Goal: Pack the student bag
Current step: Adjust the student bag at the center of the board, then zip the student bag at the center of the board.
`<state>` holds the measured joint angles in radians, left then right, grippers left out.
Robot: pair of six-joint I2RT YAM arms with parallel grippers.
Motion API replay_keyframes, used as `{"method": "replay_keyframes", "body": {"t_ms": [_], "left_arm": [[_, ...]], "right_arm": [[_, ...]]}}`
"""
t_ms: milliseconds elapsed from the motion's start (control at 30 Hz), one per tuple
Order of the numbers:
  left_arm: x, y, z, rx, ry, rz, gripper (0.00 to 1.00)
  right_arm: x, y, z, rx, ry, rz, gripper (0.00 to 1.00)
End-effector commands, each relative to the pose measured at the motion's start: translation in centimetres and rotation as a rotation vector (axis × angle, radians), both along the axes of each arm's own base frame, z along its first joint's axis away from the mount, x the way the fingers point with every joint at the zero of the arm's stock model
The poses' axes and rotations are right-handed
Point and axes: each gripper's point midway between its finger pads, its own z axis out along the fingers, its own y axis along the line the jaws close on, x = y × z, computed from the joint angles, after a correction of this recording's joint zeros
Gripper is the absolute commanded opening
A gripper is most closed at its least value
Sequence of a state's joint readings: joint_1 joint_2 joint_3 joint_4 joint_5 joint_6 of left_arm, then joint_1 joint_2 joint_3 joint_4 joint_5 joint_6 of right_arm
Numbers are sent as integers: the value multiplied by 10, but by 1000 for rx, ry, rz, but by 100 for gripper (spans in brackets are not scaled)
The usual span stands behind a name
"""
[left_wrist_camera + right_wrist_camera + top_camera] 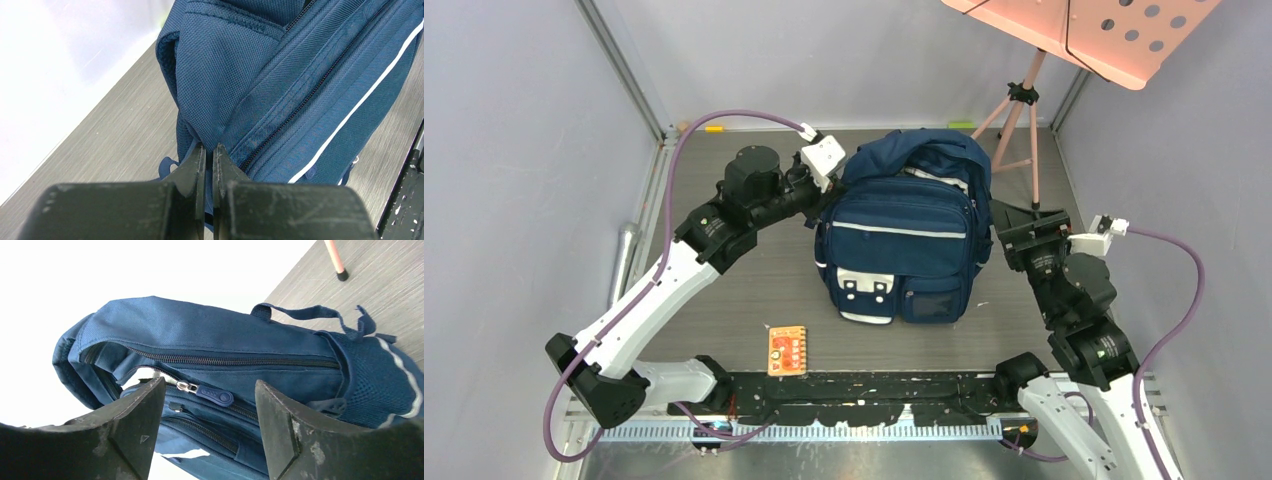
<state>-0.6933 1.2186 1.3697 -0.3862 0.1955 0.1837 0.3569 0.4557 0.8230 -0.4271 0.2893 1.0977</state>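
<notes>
Top external view showed the student bag (909, 240) standing upright at the centre of the frame on the grey table (724, 300), its front pockets turned toward the bottom edge and its top crumpled. The left arm reached in from the lower left to the bag's upper left side. The right arm came from the lower right to the bag's right side.

In the left wrist view the left gripper (212, 147) was pinched tight, its tips meeting on a fold of the bag's blue fabric beside a zip line.

In the right wrist view the right gripper (210, 385) stood wide apart and held nothing. Its two fingers framed a blue zip pull (214, 395) on the bag without touching it.

A small orange card (786, 350) lay flat at the lower left of the bag, apart from it. A pink tripod stand (1022, 95) stood at the upper right.
</notes>
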Motion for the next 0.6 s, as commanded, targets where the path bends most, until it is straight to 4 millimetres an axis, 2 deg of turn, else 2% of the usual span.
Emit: {"method": "replay_keyframes", "body": {"t_ms": [0,133,267,567], "left_arm": [[-7,11,-13,33,45,15,0],[-7,11,-13,35,43,16,0],[-6,11,-15,41,45,16,0],[-6,11,-13,40,38,18,0]], "right_arm": [[7,2,23,130,-79,-14,70],[9,13,20,141,-53,40,65],[15,22,3,163,-3,68,59],[14,15,-6,141,31,31,56]]}}
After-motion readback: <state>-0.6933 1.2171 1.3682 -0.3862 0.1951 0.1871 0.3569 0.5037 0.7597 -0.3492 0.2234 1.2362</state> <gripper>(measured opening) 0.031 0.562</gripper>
